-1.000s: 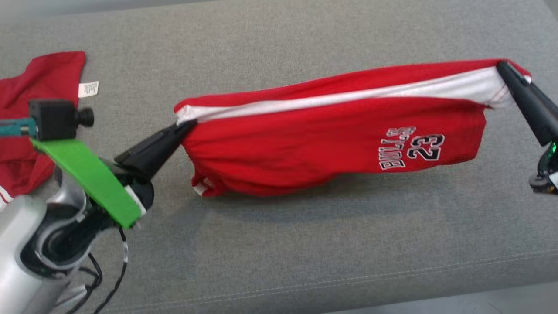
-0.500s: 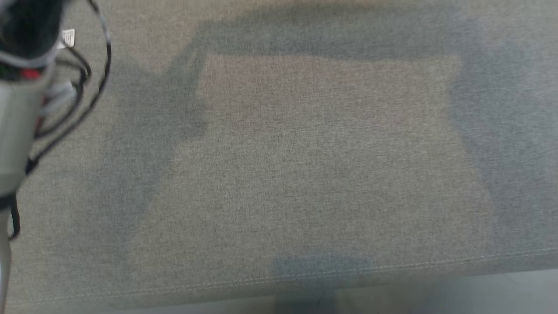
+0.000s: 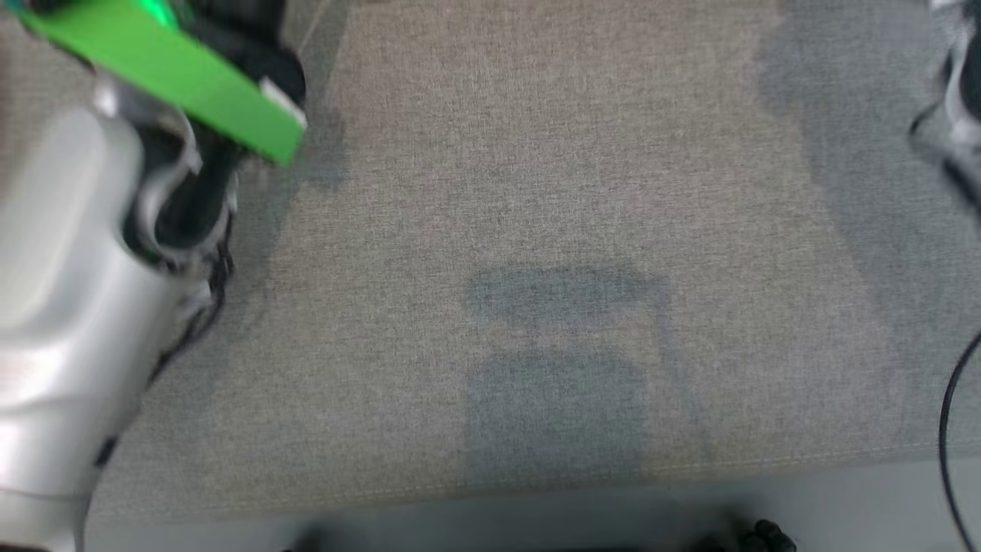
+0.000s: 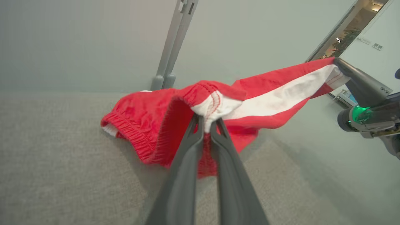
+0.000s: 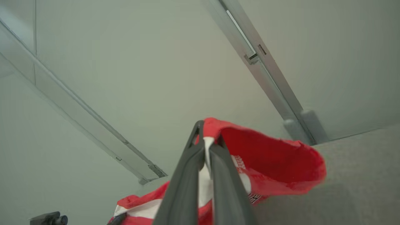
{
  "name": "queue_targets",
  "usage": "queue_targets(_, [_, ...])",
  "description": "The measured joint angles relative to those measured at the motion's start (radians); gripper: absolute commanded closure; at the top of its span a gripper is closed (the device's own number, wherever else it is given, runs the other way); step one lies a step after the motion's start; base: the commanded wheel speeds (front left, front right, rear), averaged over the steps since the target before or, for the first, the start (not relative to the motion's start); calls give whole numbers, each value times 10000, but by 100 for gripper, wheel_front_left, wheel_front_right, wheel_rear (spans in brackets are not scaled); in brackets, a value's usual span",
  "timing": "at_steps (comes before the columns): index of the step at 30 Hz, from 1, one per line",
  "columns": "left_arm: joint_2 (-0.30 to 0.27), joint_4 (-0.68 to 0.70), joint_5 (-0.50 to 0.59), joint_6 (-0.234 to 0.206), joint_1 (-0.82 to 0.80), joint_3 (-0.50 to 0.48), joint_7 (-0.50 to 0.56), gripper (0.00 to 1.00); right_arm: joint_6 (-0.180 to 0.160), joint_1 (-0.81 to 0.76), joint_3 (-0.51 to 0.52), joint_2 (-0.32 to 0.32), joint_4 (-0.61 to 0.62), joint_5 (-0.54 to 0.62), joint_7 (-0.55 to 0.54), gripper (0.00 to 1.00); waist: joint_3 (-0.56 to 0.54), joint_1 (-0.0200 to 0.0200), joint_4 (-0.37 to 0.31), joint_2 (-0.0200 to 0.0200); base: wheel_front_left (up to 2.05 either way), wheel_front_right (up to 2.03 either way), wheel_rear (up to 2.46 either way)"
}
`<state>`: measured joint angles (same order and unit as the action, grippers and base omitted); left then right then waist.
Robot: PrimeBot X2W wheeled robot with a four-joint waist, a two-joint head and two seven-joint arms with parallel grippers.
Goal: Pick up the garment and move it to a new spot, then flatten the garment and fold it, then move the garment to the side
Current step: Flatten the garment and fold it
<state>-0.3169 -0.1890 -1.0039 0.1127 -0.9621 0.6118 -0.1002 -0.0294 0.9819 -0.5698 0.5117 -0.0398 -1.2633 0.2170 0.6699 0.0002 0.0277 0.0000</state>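
The garment point(image 4: 150, 118) is a pair of red shorts with a white side stripe, stretched in the air between both grippers above the grey padded surface. In the left wrist view my left gripper point(image 4: 207, 125) is shut on a bunched white-and-red edge, and the right gripper point(image 4: 339, 65) pinches the far end of the stripe. In the right wrist view my right gripper point(image 5: 207, 139) is shut on that same end, with the garment point(image 5: 275, 165) sagging beyond and below it. The head view holds my pale left forearm point(image 3: 61, 268) with its green bracket point(image 3: 176, 69).
The grey padded surface point(image 3: 536, 192) spreads under both arms, and its seamed front edge point(image 3: 536, 471) runs along the bottom with pale floor beyond. A grey metal post point(image 4: 172, 47) stands at the back against a plain wall. A black cable point(image 3: 950, 414) hangs at the right.
The head camera has tilted toward the front edge, so the garment and fingers have left its picture. Both grippers held the garment's ends a second ago and hold them now.
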Motion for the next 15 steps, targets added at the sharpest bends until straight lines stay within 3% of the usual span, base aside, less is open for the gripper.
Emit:
queue_targets(5, [-107,-648,311,107,1613,407,-1292,100,744,-2816,-274,111,-366,-178,280,100,300,-1,-15,0,0,0,0])
queue_targets(9, [-100,-892,332,115,1951,640,-1735,100,1267,-3371,-420,351,-376,-65,380,100,80,-2,-14,0,0,0,0])
queue_targets(15, [77,-959,222,115,3085,832,-1732,100,1352,-4587,-767,706,-568,274,382,100,-655,-2,25,0,0,0,0])
